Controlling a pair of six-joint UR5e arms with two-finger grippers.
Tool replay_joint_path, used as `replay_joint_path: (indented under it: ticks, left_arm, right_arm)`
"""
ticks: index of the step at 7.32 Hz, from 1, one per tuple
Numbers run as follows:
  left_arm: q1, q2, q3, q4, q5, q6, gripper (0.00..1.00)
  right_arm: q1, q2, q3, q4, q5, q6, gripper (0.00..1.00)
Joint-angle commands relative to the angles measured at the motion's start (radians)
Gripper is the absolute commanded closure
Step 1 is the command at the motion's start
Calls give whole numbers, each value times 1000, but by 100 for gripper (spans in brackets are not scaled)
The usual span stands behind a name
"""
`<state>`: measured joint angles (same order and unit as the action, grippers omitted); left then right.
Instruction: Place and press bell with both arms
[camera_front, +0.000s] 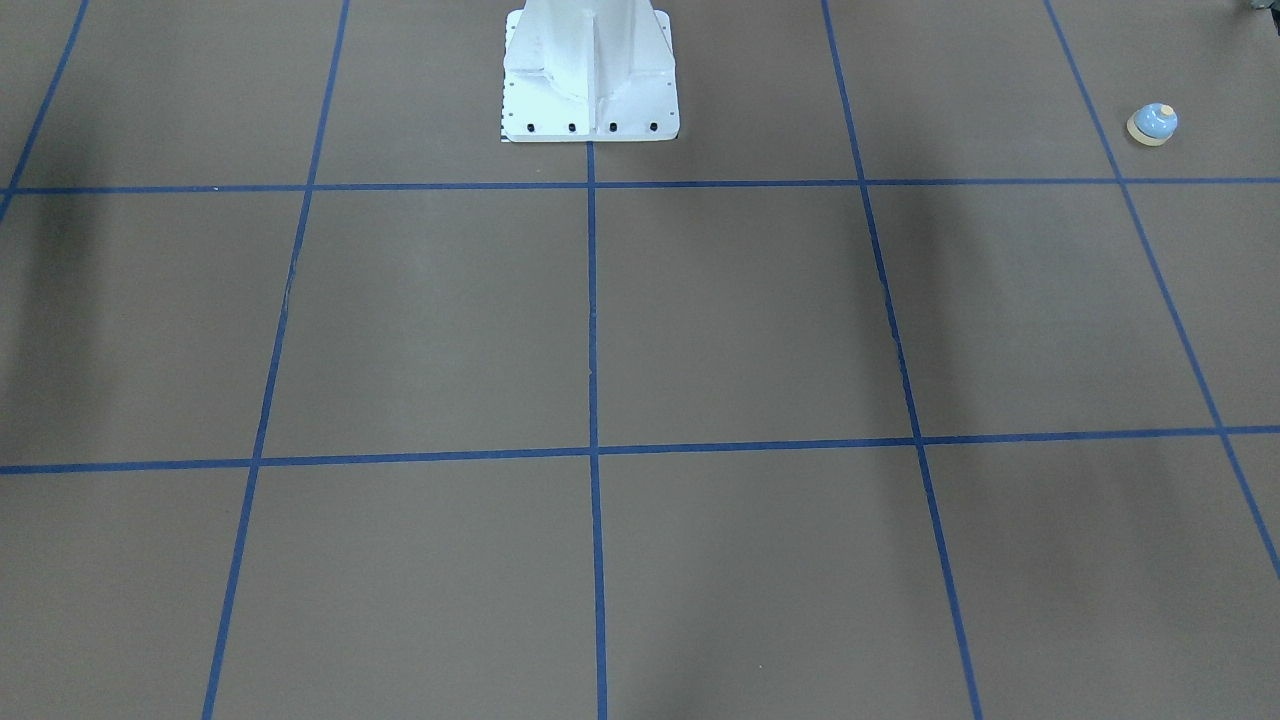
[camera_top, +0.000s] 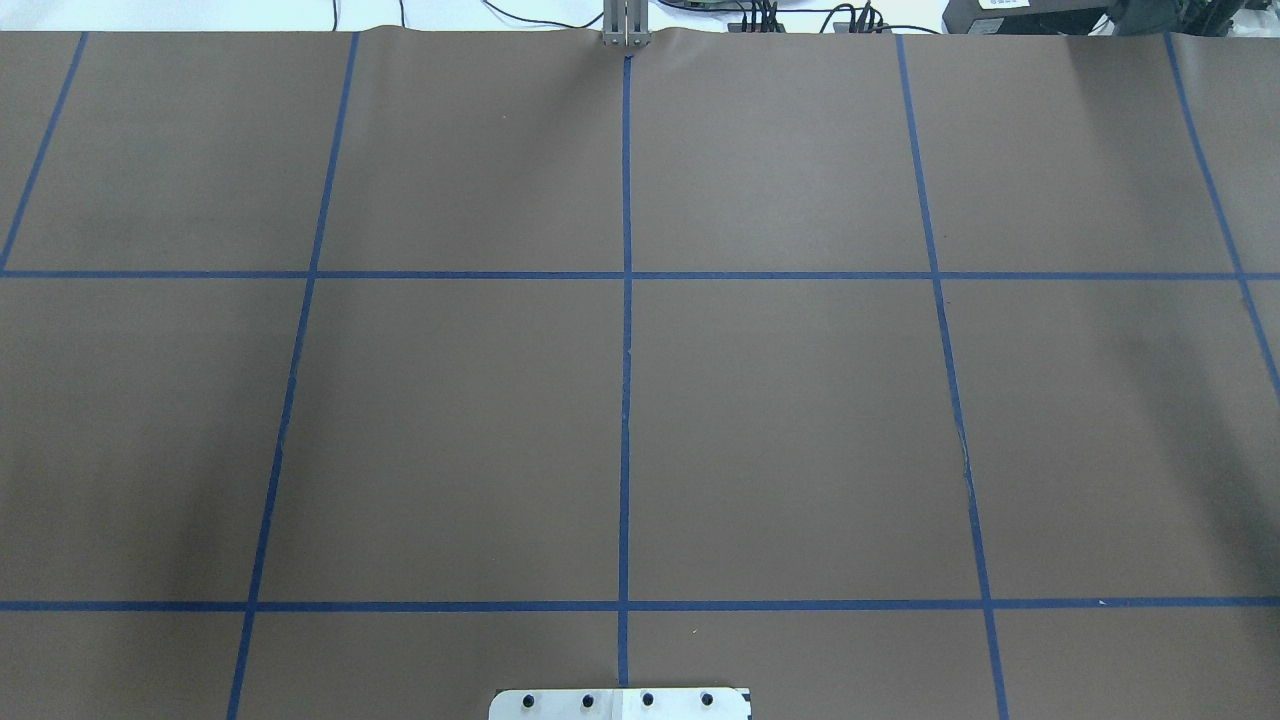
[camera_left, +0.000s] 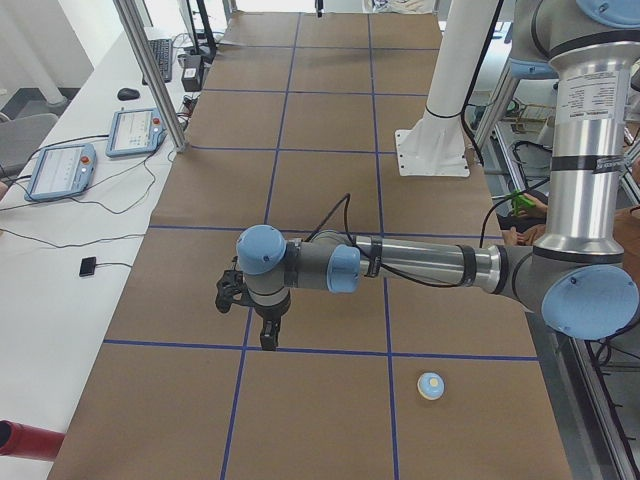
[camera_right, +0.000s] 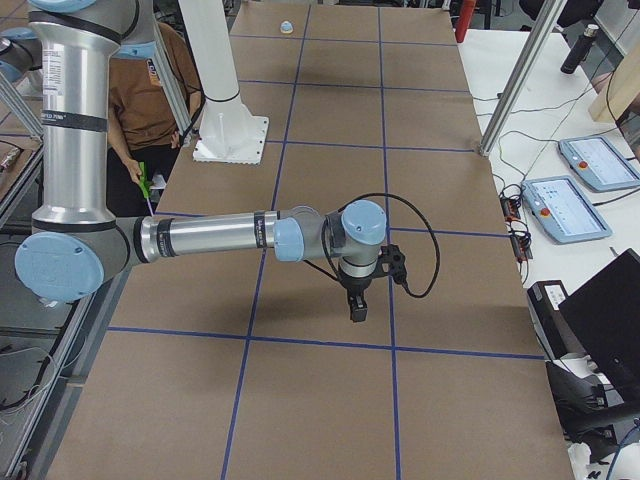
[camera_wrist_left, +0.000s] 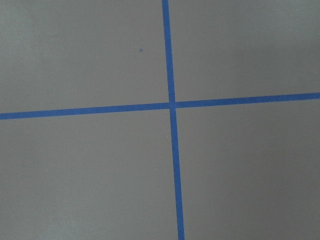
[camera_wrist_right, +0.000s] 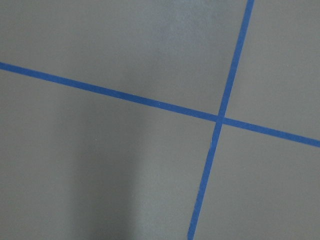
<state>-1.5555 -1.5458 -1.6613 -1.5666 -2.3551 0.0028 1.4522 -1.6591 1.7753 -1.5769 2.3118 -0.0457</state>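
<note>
The bell (camera_front: 1152, 124), a small light blue dome on a cream base with a yellowish button, stands upright on the brown table near the robot's left end. It also shows in the exterior left view (camera_left: 431, 385) and far off in the exterior right view (camera_right: 287, 26). My left gripper (camera_left: 268, 340) hangs above the table, points down, and is apart from the bell. My right gripper (camera_right: 358, 312) hangs above the table at the other end. I cannot tell whether either is open or shut. Both wrist views show only table and tape.
The brown table cover (camera_top: 800, 420) carries a grid of blue tape lines (camera_top: 626, 400). The white bolted pedestal (camera_front: 590, 75) stands at the robot's side. A person in a brown shirt (camera_right: 150, 90) stands behind the robot. Tablets (camera_left: 60, 168) lie on the side bench.
</note>
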Motion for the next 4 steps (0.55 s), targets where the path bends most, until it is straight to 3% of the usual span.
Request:
replay_joint_path:
  ticks: [1,4]
  left_arm:
    - [0,42,-11,-33,-4,34,0]
    - [-2,52,-14,-61,-3,34,0]
  right_arm:
    - [-1,-1,9,0,1,6,0]
    - [-1,-1,6,0,3,7,0]
